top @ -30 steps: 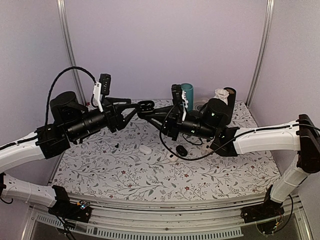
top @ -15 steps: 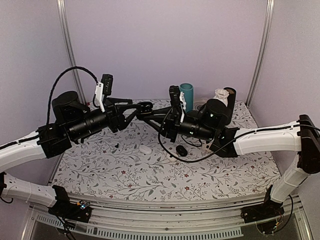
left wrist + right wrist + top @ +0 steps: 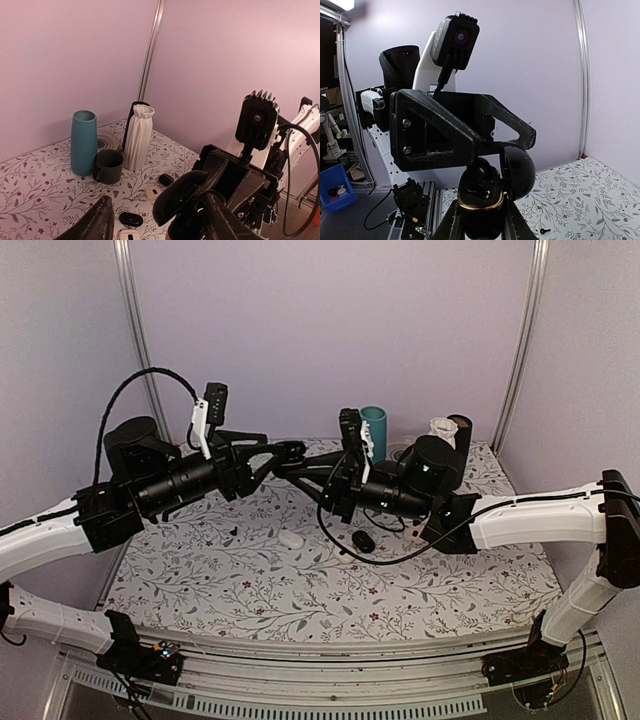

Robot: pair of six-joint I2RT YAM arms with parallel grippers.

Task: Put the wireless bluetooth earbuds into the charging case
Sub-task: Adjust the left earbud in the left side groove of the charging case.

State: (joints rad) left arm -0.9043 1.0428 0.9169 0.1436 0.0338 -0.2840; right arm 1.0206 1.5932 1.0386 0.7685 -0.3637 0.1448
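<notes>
From above, the two arms meet over the middle of the surface (image 3: pixel 430 590). The right end effector (image 3: pixel 288 465) pinches an open black charging case (image 3: pixel 292 450), and the left end effector (image 3: pixel 284 453) stands spread around it. A tiny dark earbud (image 3: pixel 232 531) lies on the surface at 7 o'clock from them, well apart.

In the left wrist view, the left fingers (image 3: pixel 100 222) flank the case's raised lid (image 3: pixel 180 197).

In the right wrist view, the right fingers (image 3: pixel 451 222) clamp the gold-rimmed case. I cannot tell whether an earbud sits inside.
</notes>
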